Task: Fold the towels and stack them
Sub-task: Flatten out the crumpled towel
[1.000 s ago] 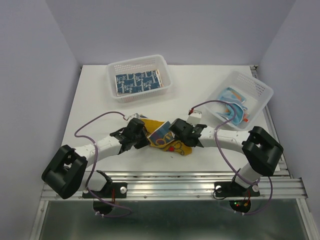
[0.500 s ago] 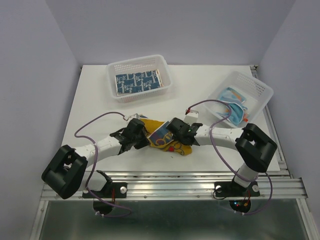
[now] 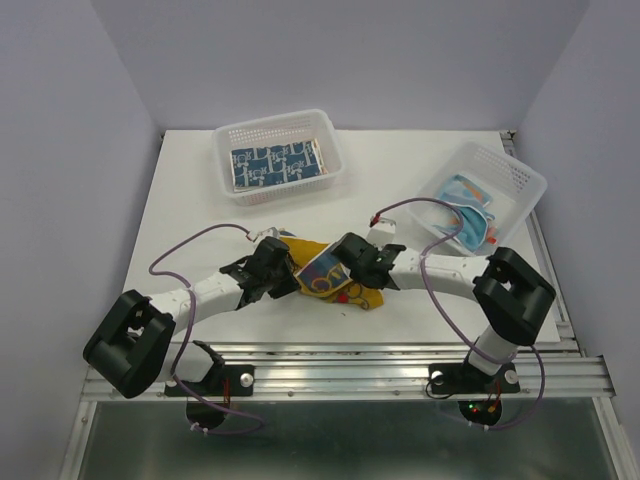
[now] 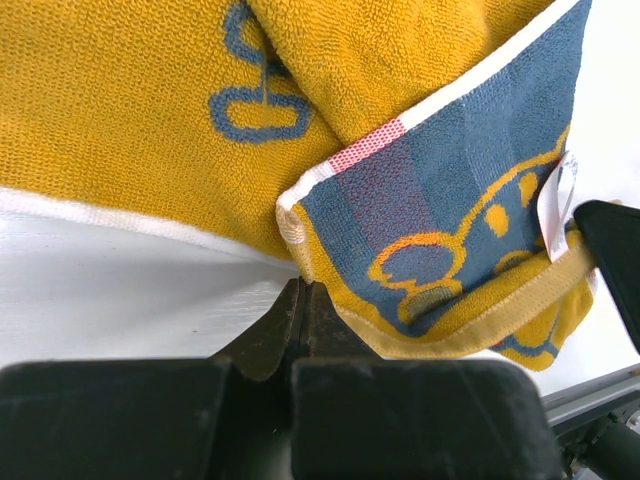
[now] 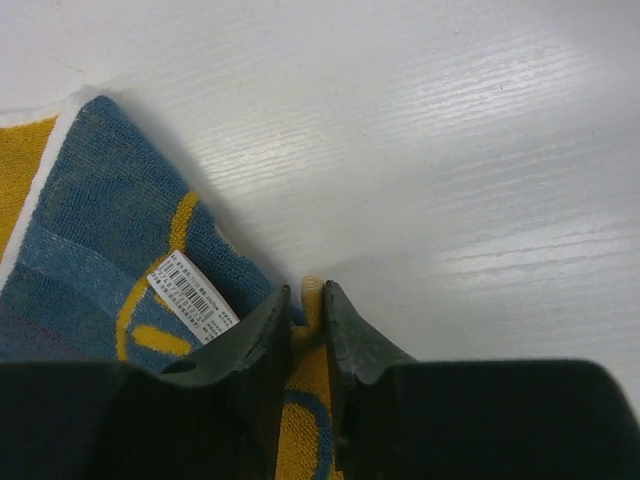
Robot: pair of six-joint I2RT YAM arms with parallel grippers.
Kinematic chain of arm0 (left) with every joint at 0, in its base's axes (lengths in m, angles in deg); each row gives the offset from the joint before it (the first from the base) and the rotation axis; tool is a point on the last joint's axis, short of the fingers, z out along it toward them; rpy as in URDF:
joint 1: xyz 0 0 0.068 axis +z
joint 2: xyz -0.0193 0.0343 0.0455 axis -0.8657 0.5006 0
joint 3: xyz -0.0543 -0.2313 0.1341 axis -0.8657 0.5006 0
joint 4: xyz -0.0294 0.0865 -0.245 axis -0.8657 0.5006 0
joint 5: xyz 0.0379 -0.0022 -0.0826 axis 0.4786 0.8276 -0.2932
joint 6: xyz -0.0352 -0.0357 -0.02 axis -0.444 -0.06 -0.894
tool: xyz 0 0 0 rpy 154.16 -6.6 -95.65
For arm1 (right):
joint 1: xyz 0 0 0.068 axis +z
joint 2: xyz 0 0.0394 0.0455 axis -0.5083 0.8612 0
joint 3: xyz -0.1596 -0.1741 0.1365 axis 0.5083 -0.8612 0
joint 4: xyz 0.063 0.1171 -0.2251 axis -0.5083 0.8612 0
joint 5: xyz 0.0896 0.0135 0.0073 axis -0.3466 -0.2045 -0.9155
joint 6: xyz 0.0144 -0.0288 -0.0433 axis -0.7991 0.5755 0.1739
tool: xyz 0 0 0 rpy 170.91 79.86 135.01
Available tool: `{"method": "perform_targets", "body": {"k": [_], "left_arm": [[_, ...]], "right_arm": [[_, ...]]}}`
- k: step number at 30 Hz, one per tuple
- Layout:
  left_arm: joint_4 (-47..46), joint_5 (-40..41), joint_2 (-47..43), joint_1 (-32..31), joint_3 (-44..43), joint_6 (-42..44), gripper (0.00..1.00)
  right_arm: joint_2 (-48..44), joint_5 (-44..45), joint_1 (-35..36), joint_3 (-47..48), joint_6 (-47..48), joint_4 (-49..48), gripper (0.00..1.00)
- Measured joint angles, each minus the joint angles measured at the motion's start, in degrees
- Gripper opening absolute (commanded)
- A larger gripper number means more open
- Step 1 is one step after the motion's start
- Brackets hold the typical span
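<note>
An orange-yellow towel (image 3: 368, 296) with a blue patterned underside lies crumpled at the near middle of the table, between both grippers. My left gripper (image 3: 283, 268) is shut at a folded corner of it (image 4: 300, 285), its tips pinching the hem. My right gripper (image 3: 347, 264) is closing on a yellow edge of the same towel (image 5: 309, 292), next to its white label (image 5: 192, 292). A navy patterned towel (image 3: 278, 163) lies flat in the far basket. A light blue towel (image 3: 465, 205) lies bunched in the right basket.
A white perforated basket (image 3: 225, 165) stands at the back centre-left and another (image 3: 520, 175) at the right edge. Purple cables loop over both arms. The table's metal front rail (image 3: 350, 365) runs just behind the arm bases.
My right gripper has moved a little left, toward the left gripper, and is closing on the towel edge. The left arm has not moved.
</note>
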Motion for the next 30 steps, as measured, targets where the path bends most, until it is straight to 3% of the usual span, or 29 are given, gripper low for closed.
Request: {"method": "perform_targets", "body": {"k": [2,3,14,20,25,30], "left_arm": [[0.0,0.0,0.0,0.0,0.0,0.0,0.00],[0.0,0.0,0.0,0.0,0.0,0.0,0.00],[4.1,2.6,-3.7,-0.4,-6.0,1.3,0.00],[7.7,5.9,-11.0,-0.7,-19.9,4.9,0.00],[8.3,8.0,-14.4,-0.7,-34.2,8.7,0.00],[8.6,7.9,-14.2,-0.7,-47.3,13.4,0.00]], "right_arm": [[-1.4,0.1,0.0,-0.6,-0.2,0.0,0.11],[-2.0,0.1,0.0,-0.9,-0.3,0.2,0.01],[-12.6,2.8,0.0,-2.0,3.4,3.8,0.01],[-23.2,4.1,0.0,1.2,14.4,2.9,0.01],[-29.2,3.6,0.0,12.6,26.2,-1.8,0.01],[-28.5,0.1,0.0,27.0,35.2,-5.4,0.01]]}}
